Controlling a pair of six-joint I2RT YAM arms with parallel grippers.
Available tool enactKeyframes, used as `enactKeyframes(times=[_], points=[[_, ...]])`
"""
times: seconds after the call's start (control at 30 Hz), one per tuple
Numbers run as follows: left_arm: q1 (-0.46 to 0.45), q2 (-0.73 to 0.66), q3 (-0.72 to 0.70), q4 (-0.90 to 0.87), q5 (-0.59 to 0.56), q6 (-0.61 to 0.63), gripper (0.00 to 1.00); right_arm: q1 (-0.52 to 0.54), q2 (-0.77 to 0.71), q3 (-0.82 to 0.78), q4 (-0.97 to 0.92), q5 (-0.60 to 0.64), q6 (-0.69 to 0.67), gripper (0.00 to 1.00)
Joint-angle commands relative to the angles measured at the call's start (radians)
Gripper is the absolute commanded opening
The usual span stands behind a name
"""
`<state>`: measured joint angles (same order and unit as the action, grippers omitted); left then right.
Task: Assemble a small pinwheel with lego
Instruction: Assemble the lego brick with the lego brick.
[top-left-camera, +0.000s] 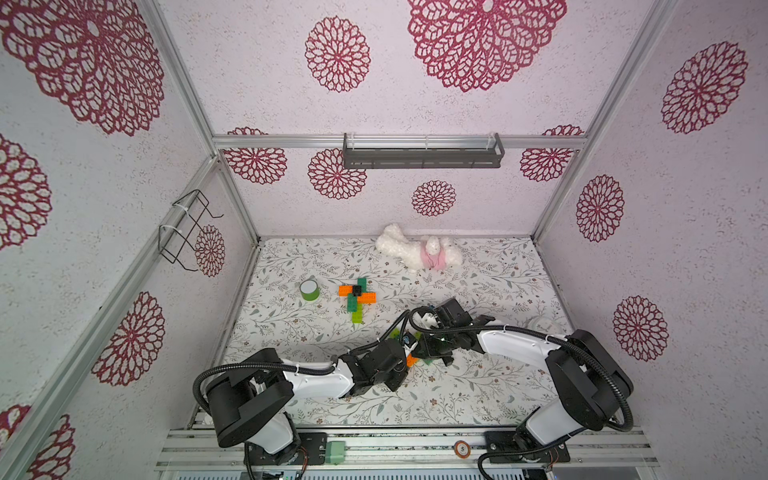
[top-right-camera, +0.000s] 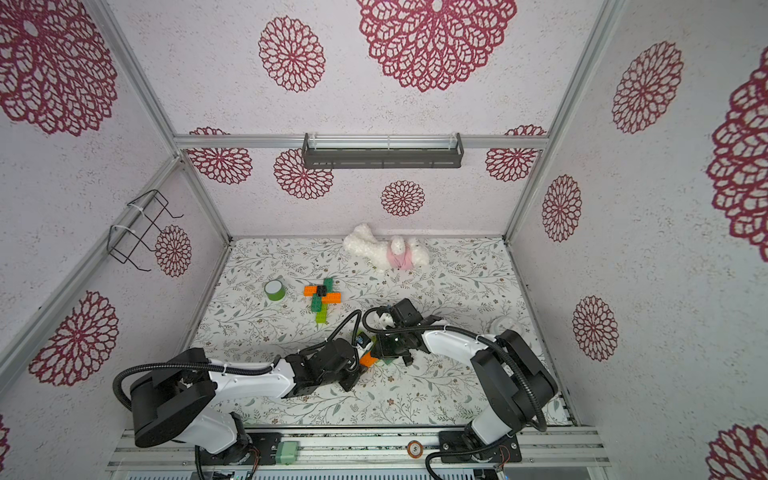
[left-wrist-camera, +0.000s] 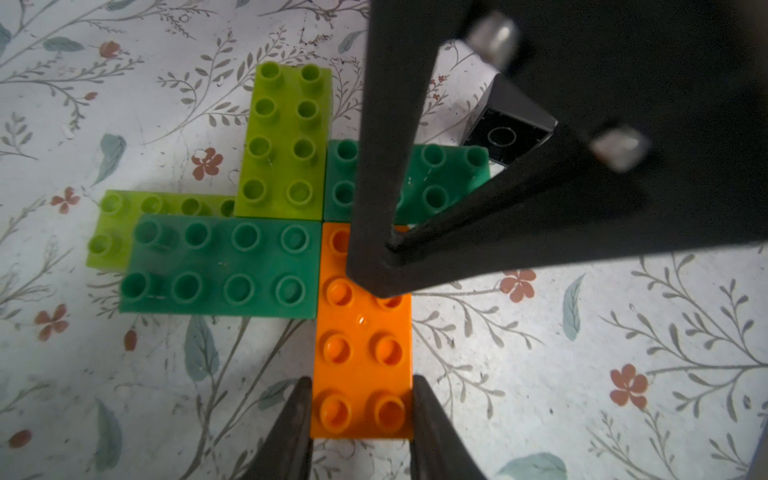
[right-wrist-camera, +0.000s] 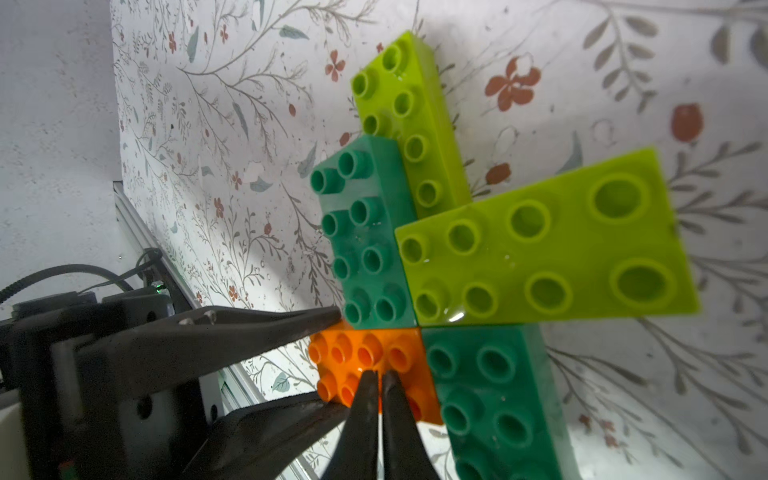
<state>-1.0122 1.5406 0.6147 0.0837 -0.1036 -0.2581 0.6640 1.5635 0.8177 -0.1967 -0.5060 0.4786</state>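
Top views, L to R.
- Left of centre on the floral-print tabletop (top-left-camera: 478, 282): green tape roll (top-left-camera: 309, 289).
- Just R of it, not touching: cross-shaped lego pinwheel (top-left-camera: 357, 297), made of orange, dark green and lime studded plastic bricks w/ 1 black square at the hub.
- Upper centre, near rear wall: white plush toy (top-left-camera: 419, 251) w/ pink garment.
- Lower centre: 2nd lego cross (top-left-camera: 410, 360), mostly hidden under both wrists.

Left wrist view, L to R.
- Centre left: lime brick 1 (left-wrist-camera: 108, 224), rectangular, lower layer, partly under dark green brick 1 (left-wrist-camera: 224, 270), also rectangular.
- Upper centre: lime brick 2 (left-wrist-camera: 286, 141).
- Lower centre: orange brick (left-wrist-camera: 361, 345), rectangular.
- R of lime brick 2: dark green brick 2 (left-wrist-camera: 440, 183). These last 4 bricks meet at 1 hub point.
- Bottom centre: left gripper (left-wrist-camera: 361, 380), jaws narrow, 1 finger against each long side of the orange brick's outer end, i.e. holding it.
- From upper right: right gripper (left-wrist-camera: 374, 274), fingers pressed together, nothing b/w them. Tips sit over the orange brick's hub-end studs; contact cannot be told.
- Upper right: small black square brick (left-wrist-camera: 505, 139), just beside dark green brick 2's corner, hollow side toward the camera.
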Motion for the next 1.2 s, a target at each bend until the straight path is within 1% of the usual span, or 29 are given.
enactKeyframes(times=[0.0,0.23,0.37,0.53,0.77,0.93,1.07,1.17], points=[[-0.004,0.018,0.011,-0.004,-0.019,-0.009,0.14,0.001,0.041,-0.040,-0.084,0.098,-0.026,0.09],[-0.003,0.016,0.015,-0.012,-0.028,-0.013,0.18,0.002,0.064,-0.040,-0.109,0.168,-0.033,0.08],[-0.003,0.028,0.019,-0.011,-0.033,-0.016,0.20,0.000,0.072,-0.053,-0.103,0.172,-0.034,0.08],[-0.003,0.018,0.016,-0.016,-0.033,-0.021,0.25,0.000,0.052,-0.089,-0.058,0.113,-0.023,0.08],[-0.003,-0.013,0.000,-0.012,-0.042,-0.021,0.34,0.000,0.039,-0.057,-0.060,0.087,-0.020,0.08],[-0.002,-0.042,-0.014,-0.009,-0.051,-0.025,0.44,0.000,0.036,-0.032,-0.048,0.037,-0.017,0.09],[0.000,-0.099,-0.046,0.002,-0.058,-0.034,0.55,0.000,0.029,0.009,-0.039,-0.003,-0.015,0.10],[0.013,-0.163,-0.081,0.016,-0.051,-0.046,0.64,0.000,0.026,0.049,-0.047,-0.021,-0.019,0.14]])
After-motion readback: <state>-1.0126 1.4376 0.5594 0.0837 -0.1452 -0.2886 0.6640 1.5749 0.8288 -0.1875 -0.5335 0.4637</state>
